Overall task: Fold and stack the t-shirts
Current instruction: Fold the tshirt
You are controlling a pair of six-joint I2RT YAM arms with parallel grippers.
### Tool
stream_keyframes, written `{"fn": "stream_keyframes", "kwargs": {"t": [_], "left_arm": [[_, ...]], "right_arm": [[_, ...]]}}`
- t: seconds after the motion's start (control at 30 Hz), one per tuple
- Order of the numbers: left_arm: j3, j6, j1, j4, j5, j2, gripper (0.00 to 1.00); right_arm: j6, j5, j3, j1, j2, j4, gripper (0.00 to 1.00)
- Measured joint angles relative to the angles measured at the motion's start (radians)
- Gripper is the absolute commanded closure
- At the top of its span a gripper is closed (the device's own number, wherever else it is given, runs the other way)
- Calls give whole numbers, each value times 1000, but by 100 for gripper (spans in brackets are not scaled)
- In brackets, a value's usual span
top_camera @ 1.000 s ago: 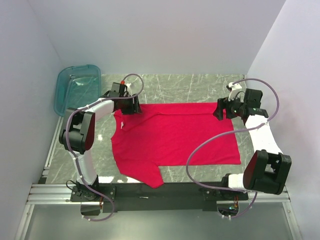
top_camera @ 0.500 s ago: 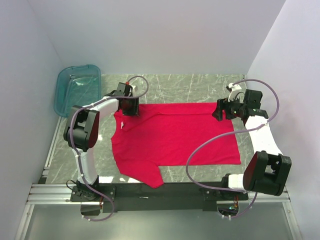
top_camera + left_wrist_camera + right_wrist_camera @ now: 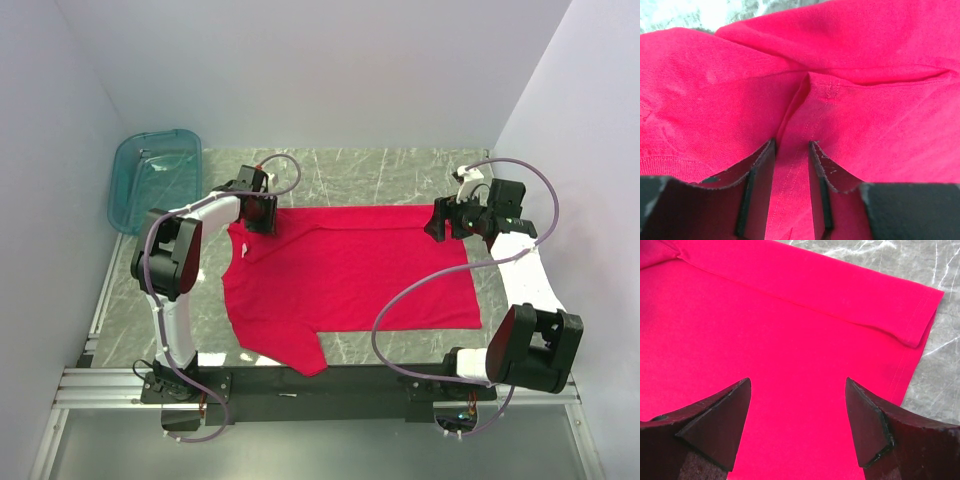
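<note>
- T-shirt (image 3: 350, 275): red, lying flat on the desk (image 3: 380, 175) between my two arms. The neck end is to the left and the hem to the right. One sleeve points toward the near edge.
- Left claw (image 3: 262, 212): set down on the far left corner of the t-shirt, at the shoulder beside the neck opening.
- Left claw, wrist view (image 3: 791, 147): the two fingers (image 3: 762, 170) stand close together. A raised ridge of red cloth with a stitched seam runs up between them and fills the gap. Cloth also bulges on the outer side of each finger. I cannot tell from here whether the jaws have actually clamped the ridge or only flank it.
- Right claw (image 3: 440, 222): at the far right corner of the t-shirt, over the hem end.
- Right claw, wrist view (image 3: 797, 382): released, with the fingers well apart. Flat red cloth shows in the gap and nothing is gripped. The hem corner (image 3: 925, 315) lies ahead and to the right, with bare marble desk beyond it.
- Tub (image 3: 155, 175): translucent teal, at the far left corner of the desk, well apart from the t-shirt and just left of the left arm.
</note>
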Motion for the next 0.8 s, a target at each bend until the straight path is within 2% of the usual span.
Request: {"fn": "stream_keyframes", "kwargs": {"t": [0.13, 0.3, 0.63, 0.8], "left_arm": [[0, 6, -3, -4, 2, 0, 64], [-8, 11, -6, -11, 10, -8, 74], [-24, 15, -16, -28, 11, -45, 73], [-25, 15, -19, -31, 10, -59, 76]], "right_arm": [[0, 0, 0, 0, -5, 0, 18], [0, 0, 0, 0, -5, 0, 18], [0, -1, 0, 0, -5, 0, 18], [0, -1, 0, 0, -5, 0, 18]]}}
